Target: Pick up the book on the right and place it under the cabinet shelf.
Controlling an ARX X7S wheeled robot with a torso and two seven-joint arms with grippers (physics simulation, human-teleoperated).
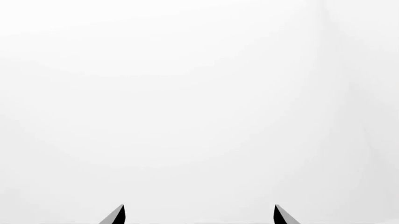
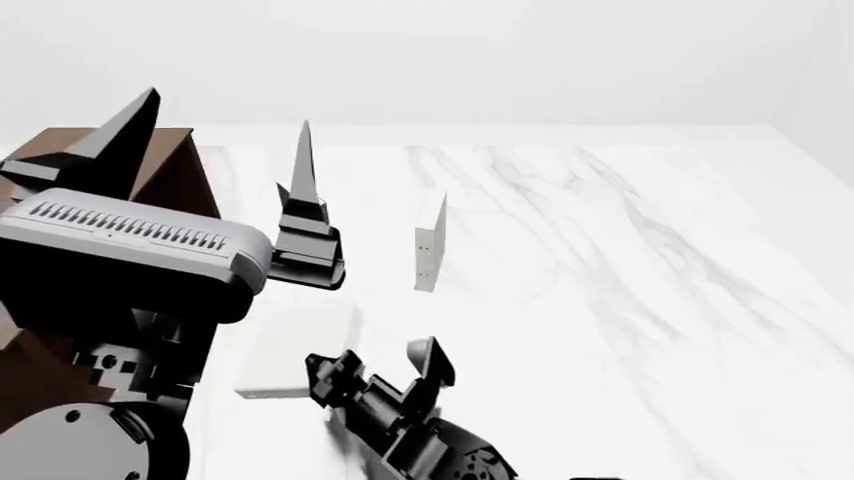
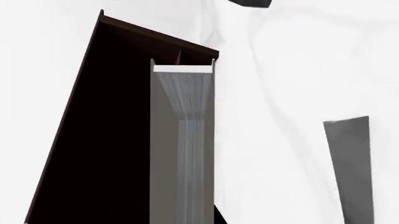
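Marble-white and grey-veined, the desk [image 2: 641,260] lies below the book [image 2: 296,352], which is at about seven o'clock in the head view, just beside the dark brown cabinet [image 2: 174,175] at nine to ten o'clock. The right gripper [image 2: 380,362] sits at six o'clock, right at the book's near right corner; its fingers [image 2: 430,358] stand apart, at least one of them against the book, and whether they hold it between them I cannot tell. A thin white book [image 2: 430,243] stands upright near the middle of the desk. The left gripper [image 1: 199,214] faces blank white, its fingers [image 1: 116,215] spread wide with nothing between them.
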